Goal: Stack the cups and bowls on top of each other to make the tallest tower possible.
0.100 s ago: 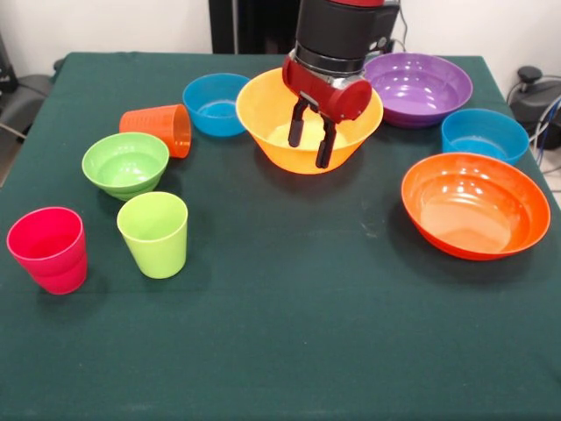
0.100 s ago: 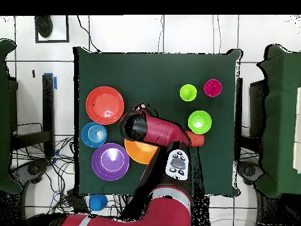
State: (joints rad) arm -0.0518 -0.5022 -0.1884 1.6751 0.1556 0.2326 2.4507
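No tower yet; all pieces sit apart on the green-clothed bench (image 1: 289,333). No readable brand, label or writing on any cup, bowl or the arm in either view.

Jaws (image 1: 312,139) hang open and empty, two black fingers (image 1: 326,145) spread apart, over the front rim of the yellow-orange bowl (image 1: 263,110). Can't tell if the tips touch the rim. The red and black arm (image 2: 156,129) covers much of that bowl in the overhead view.

Bowls, front view:
- yellow-orange one sits upright, center-back of bench.
- purple bowl (image 1: 421,88) just right of it and behind, near the back edge.
- blue bowl (image 1: 484,133) right side, between purple bowl and red-orange bowl (image 1: 475,203); close to both.
- red-orange bowl is wide, upright, at right, nearer the front.
- second blue bowl (image 1: 213,103) just left of the yellow-orange one, rims close or touching; can't tell which.
- small green bowl (image 1: 125,162) at left, upright.

Cups, front view:
- orange cup (image 1: 159,128) lies on its side, mouth facing right, just behind the green bowl, left of the second blue bowl.
- lime green cup (image 1: 154,233) upright, just in front of the green bowl.
- pinkish red cup (image 1: 49,249) upright, near the left edge, beside the lime cup but apart.

Overhead view also shows a third blue round thing (image 2: 97,202) off the bench edge, near the robot's base; unclear what it is.
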